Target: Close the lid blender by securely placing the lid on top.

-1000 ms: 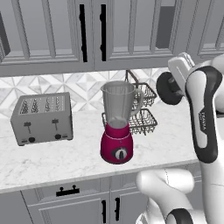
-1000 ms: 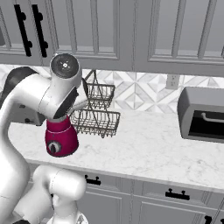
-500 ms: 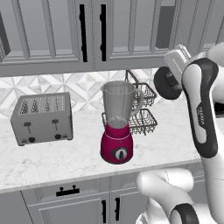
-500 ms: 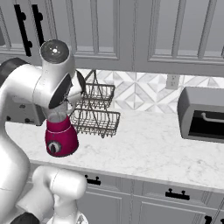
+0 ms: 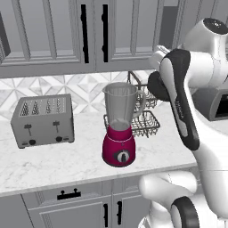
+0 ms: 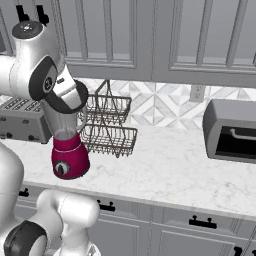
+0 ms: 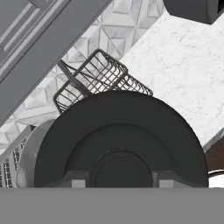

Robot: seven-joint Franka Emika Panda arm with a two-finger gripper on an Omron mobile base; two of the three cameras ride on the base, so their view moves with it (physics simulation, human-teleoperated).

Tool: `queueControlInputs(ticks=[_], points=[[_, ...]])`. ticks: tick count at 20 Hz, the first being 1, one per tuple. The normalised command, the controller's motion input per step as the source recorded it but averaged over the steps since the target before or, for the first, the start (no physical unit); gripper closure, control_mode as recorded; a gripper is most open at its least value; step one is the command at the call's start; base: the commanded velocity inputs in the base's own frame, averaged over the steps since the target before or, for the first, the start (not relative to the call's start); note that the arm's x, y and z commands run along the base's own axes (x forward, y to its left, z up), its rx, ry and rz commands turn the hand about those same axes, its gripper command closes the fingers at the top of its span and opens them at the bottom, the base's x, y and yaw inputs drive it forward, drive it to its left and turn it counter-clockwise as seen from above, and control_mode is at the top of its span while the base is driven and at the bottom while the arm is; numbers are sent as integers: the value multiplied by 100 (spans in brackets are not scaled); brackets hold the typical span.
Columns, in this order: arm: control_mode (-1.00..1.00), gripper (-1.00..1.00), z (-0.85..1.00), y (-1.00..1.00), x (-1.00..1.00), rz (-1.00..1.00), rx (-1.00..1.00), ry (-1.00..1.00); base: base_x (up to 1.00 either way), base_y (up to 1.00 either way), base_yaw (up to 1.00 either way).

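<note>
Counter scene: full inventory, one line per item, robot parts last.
blender: 1, clear grey jar on crimson base, counter centre, jar top open
lid: 1, black, held in the gripper, in the air beside the jar's rim
toaster: 1, silver, four slots, counter left of the blender
wire rack: 1, dark, two tiers, behind the blender against the backsplash
toaster oven: 1, grey, counter far right
counter: 1, white marble
gripper: 1, dark fingertips, shut on the lid
</note>
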Motion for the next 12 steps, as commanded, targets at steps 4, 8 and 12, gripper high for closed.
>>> queueControlInputs(ticks=[4, 8, 12], points=[[-100, 100, 6, 36, -5, 0, -7, 6, 0, 0, 0], [-100, 100, 6, 54, 0, -1, -3, 9, 0, 0, 0], [-100, 100, 0, 48, 0, -9, 0, 1, 0, 0, 0]])
